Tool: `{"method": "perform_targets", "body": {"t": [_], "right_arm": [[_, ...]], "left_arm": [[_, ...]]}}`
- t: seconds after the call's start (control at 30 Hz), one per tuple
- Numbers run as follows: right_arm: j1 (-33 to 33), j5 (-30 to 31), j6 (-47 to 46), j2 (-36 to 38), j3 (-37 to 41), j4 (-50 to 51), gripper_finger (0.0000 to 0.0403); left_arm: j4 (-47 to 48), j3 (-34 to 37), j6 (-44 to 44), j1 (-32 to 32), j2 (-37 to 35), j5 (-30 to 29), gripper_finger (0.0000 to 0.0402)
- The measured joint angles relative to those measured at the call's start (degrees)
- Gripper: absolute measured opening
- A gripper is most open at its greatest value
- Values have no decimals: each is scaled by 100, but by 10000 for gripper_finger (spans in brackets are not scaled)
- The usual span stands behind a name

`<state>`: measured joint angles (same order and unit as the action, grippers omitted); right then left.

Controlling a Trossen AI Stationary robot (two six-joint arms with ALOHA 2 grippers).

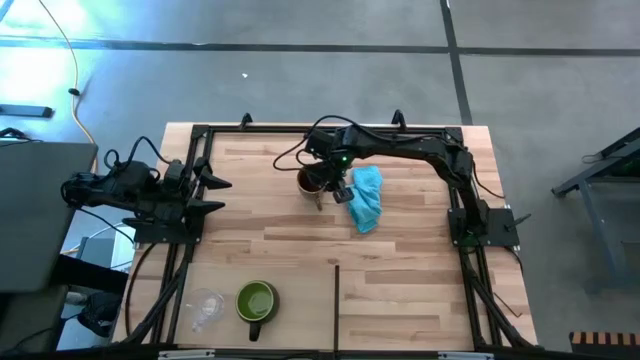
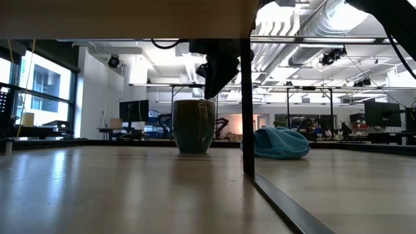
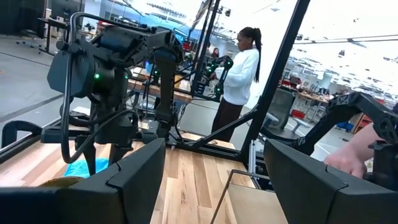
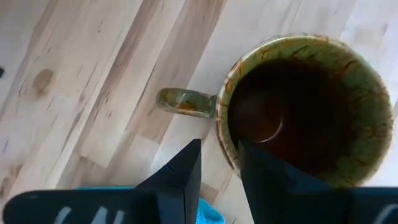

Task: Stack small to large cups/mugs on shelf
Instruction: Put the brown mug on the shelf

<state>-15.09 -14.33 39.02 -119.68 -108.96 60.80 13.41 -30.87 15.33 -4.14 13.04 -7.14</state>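
Your shelf point(image 1: 400, 290), the raised plain board at the near left, carries the green mug and the tiny clear cup, with a thin dark frame bar along its right edge.

Your right arm reaches from the right-hand side across the far part of the plank table top, and its right gripper point(image 1: 322, 190) hangs directly over the brown mug point(image 1: 312, 181). From the wrist, you see the fingers point(image 4: 180, 171) pointing down at the mug's rim beside the root of its handle, one finger outside the wall and the other over the inside edge. They stand only a narrow gap apart; you cannot tell whether they already press the wall, and the mug sits flat and upright on the wood in the low view.

Just beside the mug, on the side nearer the right arm's base, lies the light-blue cloth point(image 1: 366, 198), bunched in a heap.

Your left gripper point(image 1: 215, 195) waits at the left edge of the table top, well apart from all the cups, its two fingers spread wide.

The green mug point(image 1: 256, 301) stands upright near the front edge, left of the frame bar, handle toward the front.

The tiny clear cup point(image 1: 207, 308) sits just beside the green mug, on its left.

A person in a white top point(image 3: 239, 74) stands in the room beyond the table.
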Motion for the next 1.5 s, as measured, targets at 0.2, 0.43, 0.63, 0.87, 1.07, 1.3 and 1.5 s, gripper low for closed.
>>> {"method": "perform_targets", "body": {"t": [0.2, 0.43, 0.63, 0.87, 1.07, 1.3, 1.5], "right_arm": [[4, 4, 117, 0, 2, -191, 98], [11, 20, 223, -31, 173, -201, 98], [52, 122, 199, -38, 419, -304, 98], [52, 276, 89, -42, 419, -481, 92], [52, 289, 86, -42, 419, -514, 83], [52, 330, -4, -110, 413, -579, 83], [81, 530, -172, -249, 410, -560, 74]], "left_arm": [[4, 0, 0, 0, 0, 0, 262], [7, 0, -3, 0, 0, 0, 262], [9, 0, -50, 0, 2, -63, 262], [9, 0, -96, 0, 2, -149, 262], [9, 0, -107, 0, 2, -151, 262], [9, 0, -155, 0, 2, -149, 262], [9, 0, -155, 0, 2, -149, 262]]}}
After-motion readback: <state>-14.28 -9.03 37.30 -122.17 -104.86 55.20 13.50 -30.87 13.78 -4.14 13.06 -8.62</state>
